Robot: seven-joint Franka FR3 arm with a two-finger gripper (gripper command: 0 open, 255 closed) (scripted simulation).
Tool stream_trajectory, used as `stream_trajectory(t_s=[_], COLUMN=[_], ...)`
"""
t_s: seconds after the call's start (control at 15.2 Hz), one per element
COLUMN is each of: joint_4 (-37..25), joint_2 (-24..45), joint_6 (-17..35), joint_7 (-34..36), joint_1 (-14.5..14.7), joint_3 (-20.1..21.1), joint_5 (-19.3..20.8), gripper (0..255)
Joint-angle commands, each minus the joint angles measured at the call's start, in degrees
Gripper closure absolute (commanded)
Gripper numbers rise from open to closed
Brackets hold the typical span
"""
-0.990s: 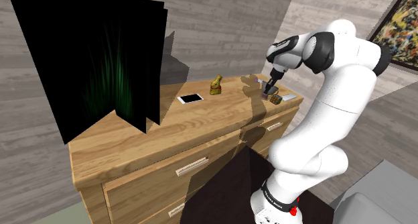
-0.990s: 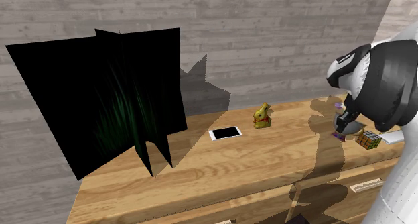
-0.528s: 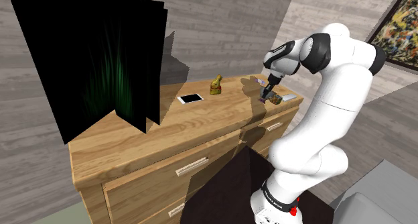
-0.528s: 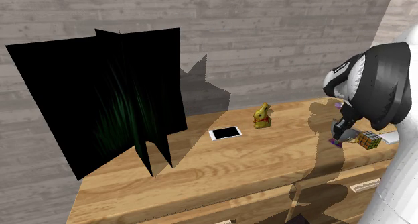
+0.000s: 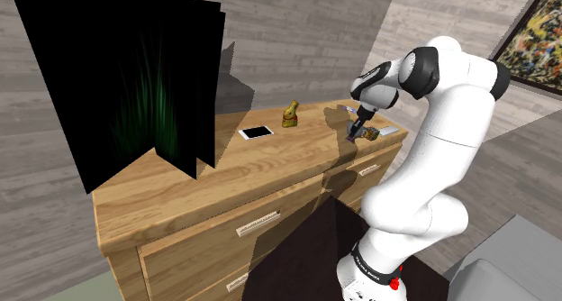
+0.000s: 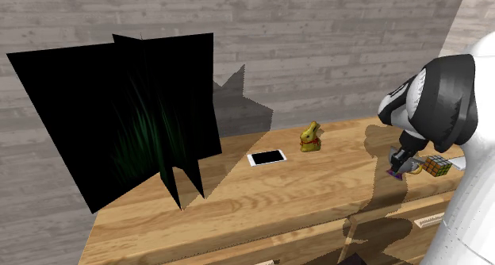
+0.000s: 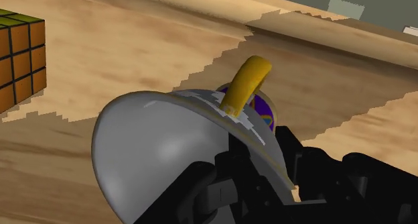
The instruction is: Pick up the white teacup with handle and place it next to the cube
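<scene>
Teacup (image 7: 154, 149), pale with a yellow handle, clamped by its rim in my hand (image 7: 268, 169), low over the end of the dresser (image 5: 225, 177) nearest my arm (image 5: 441, 155); the cube (image 7: 20, 55) lies just beside it, so lowering should suffice.

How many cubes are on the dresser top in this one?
1. A colourful puzzle cube sits at the dresser top's end, at the second exterior view's right, beside the teacup. The arm may hide others.

No legible text; perhaps tiny unreadable lettering on arm's base (image 5: 372, 269)
</scene>
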State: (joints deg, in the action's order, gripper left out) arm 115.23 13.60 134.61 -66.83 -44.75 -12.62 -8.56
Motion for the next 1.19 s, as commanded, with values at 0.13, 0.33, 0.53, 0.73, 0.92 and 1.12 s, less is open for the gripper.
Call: stream_trajectory(t_s=[0.13,0.33,0.53,0.73,0.92,1.12], joint_4=[0.3,0.3,0.7,0.9,-0.4,-1.4], joint_2=[1.0,1.0,1.0,0.9,-1.5,-3.5], joint_6=[0.5,0.5,0.9,1.0,-2.7,-5.6], joint_7=[-0.2,-0.2,-0.3,-0.3,0.5,1.0], joint_1=[-0.1,-0.2,-0.2,-0.2,0.0,0.1], joint_3=[0.0,0.0,0.0,0.0,-0.4,-0.6], joint_5=[-0.2,-0.2,-0.2,-0.2,0.9,1.7], gripper=[255,255,0,0,0,0])
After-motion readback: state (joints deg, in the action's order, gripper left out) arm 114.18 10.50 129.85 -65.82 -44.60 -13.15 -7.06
